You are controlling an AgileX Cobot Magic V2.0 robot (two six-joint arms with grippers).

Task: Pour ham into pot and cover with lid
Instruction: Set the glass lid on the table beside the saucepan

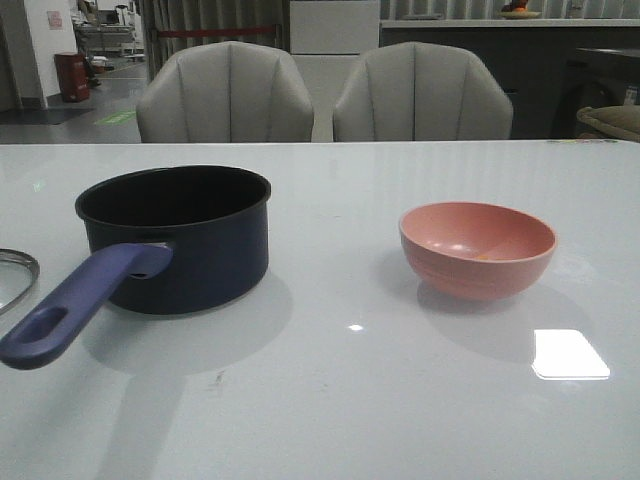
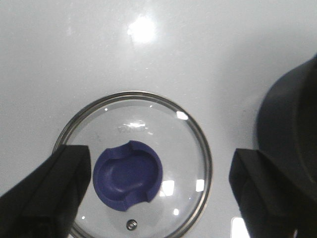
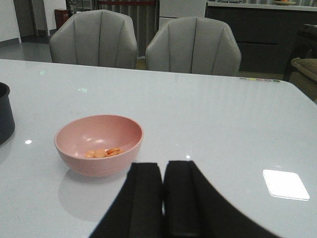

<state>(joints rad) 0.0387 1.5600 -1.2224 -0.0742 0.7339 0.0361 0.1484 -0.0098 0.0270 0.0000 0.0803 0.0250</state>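
The dark navy pot [image 1: 190, 240] stands on the left of the white table, its purple-blue handle [image 1: 75, 305] pointing toward the near left; its wall [image 2: 292, 134] also shows in the left wrist view. The glass lid [image 2: 133, 163] lies flat on the table with its purple-blue knob [image 2: 128, 174] up; only its rim [image 1: 15, 275] shows in the front view, at the left edge. My left gripper [image 2: 158, 191] hangs open above the lid, fingers either side of the knob, apart from it. Orange ham pieces [image 3: 103, 152] lie in the pink bowl [image 3: 99, 144], which also shows as the bowl [image 1: 477, 248] in the front view. My right gripper [image 3: 163, 171] is shut and empty, short of the bowl.
Two grey chairs [image 1: 320, 95] stand behind the far table edge. Bright light reflections lie on the glossy tabletop [image 1: 570, 353].
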